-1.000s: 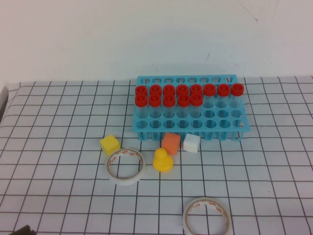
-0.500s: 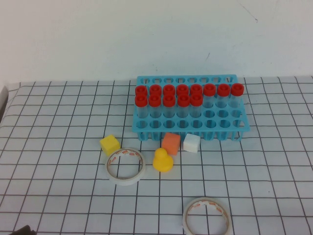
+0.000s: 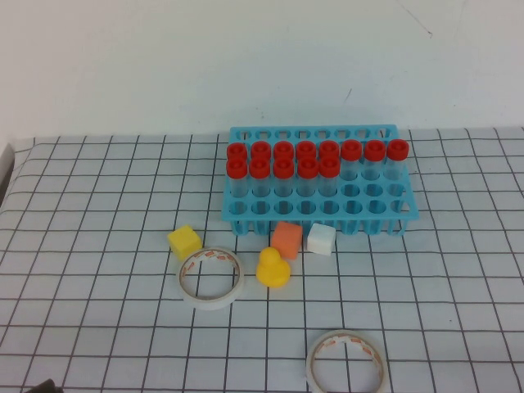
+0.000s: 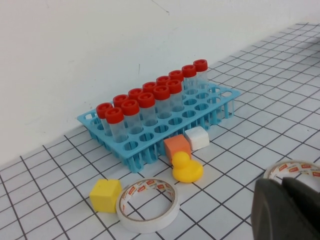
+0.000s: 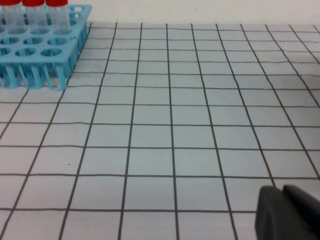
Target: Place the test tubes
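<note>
Blue plastic rack [image 3: 239, 223] close to the far edge of the bench [image 3: 98, 205], a little toward the right side. In it, thirteen test tubes [image 3: 282, 168] with red caps, all upright. Eight of them in one full row nearer the far edge, five more in the next row, filling its left part. Open holes in the rows toward the near edge.

Just in front of the rack, orange cube [image 3: 286, 240] and white cube [image 3: 321, 238] side by side, nearly touching each other and very near the front wall of the rack. Yellow cube [image 3: 184, 241] more to the left, apart from the rack. Yellow duck [image 3: 272, 268] just before the orange cube, toward the near edge. Roll of tape [image 3: 183, 282] lying flat between yellow cube and yellow duck, its rim just beside both. Second roll of tape [image 3: 312, 367] flat at the near edge, about the middle, partly cut off from sight.

Left pincer [image 4: 282, 200] low at the near left corner of the bench, fingers pressed together, pinching nothing, well apart from the rack. Right pincer [image 5: 284, 205] low over bare grid squares on the right side of the bench. Also pressed together and holding nothing, well apart from the right end of the rack.
</note>
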Tool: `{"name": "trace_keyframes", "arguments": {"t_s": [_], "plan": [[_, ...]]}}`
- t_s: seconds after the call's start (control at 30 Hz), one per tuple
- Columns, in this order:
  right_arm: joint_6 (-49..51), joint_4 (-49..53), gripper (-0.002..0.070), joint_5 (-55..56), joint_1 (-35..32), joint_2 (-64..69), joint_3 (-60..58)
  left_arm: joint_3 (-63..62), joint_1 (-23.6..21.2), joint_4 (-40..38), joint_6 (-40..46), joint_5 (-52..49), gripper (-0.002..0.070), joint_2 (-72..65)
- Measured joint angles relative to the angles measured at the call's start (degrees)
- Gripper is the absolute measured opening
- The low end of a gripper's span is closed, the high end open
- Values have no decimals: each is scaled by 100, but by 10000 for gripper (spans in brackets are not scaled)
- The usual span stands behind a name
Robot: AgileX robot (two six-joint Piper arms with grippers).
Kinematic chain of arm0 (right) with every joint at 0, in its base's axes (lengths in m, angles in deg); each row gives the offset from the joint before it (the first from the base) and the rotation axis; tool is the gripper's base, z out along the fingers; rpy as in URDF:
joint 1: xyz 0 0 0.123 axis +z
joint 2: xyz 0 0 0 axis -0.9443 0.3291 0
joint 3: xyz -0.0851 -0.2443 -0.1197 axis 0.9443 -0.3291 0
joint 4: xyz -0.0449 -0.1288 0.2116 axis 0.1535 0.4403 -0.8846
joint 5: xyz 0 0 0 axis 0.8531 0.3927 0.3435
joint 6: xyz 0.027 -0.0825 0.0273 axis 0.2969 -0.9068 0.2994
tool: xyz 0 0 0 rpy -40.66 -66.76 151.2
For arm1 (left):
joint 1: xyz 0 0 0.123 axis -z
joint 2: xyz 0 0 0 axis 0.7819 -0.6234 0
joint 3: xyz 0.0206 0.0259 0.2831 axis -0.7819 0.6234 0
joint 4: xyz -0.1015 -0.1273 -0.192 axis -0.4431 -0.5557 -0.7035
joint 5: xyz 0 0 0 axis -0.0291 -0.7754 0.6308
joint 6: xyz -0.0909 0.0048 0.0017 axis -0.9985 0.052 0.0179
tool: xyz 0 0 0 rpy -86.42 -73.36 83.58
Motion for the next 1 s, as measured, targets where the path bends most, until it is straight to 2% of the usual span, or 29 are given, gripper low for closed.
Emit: {"name": "trace_keyframes", "arguments": {"t_s": [0.13,0.2,0.37,0.4,0.43,0.63,0.77,1.0], "plan": [[0,9,-1,-12,0,0,0,322,-307,-36,81,417,-1,12],[0,9,-1,-21,0,0,0,564,-694,-160,173,861,-1,12],[0,9,-1,-21,0,0,0,1182,-2021,-552,288,2037,-1,22],[0,9,-1,-21,0,0,0,1436,-2537,-650,298,2384,-1,22],[0,9,-1,-21,0,0,0,1540,-2815,-661,298,2536,-1,22],[0,9,-1,-25,0,0,0,1608,-4133,-683,298,2790,-2,22],[0,9,-1,-35,0,0,6,1608,-4543,-683,310,2569,-1,79],[0,13,-1,-61,0,0,6,1608,-4622,-683,422,1357,-1,498]]}}
